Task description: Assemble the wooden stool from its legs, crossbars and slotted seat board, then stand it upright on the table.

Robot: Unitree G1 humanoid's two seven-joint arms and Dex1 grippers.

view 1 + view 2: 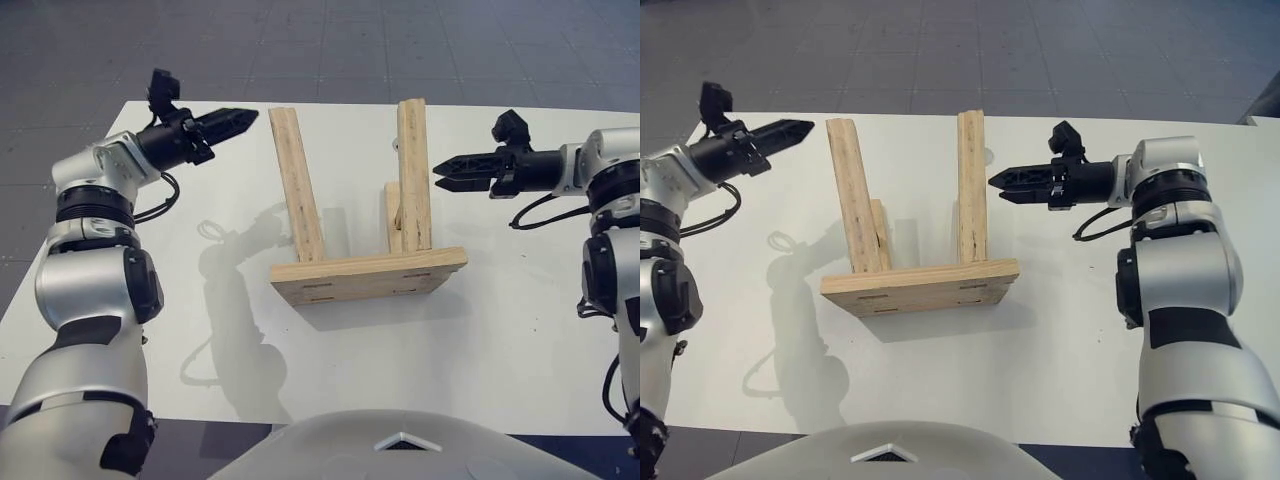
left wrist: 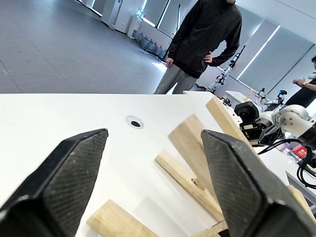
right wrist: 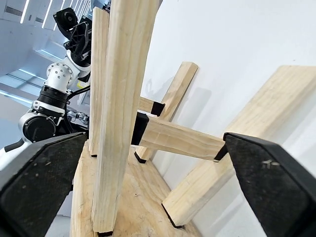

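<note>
Assembled stool (image 1: 365,275) is lying sideways on the worktop (image 1: 520,340), left jaws and right jaws flanking it, wide, empty. Uprighting is pending, likely needing grips on the legs (image 1: 295,185).

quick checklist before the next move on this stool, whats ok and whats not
1. Stool put together: ok; four legs are set in the seat board, with a crossbar between them.
2. Stool upright: not ok; it lies on its side on the table, legs pointing away from the robot.
3. Left jaws open and empty: ok.
4. Right jaws open and empty: ok.
5. Both jaws clear of the wood: ok; one on each side of the legs, not touching.
6. Joints tight enough to tip it up: cannot tell.
</note>
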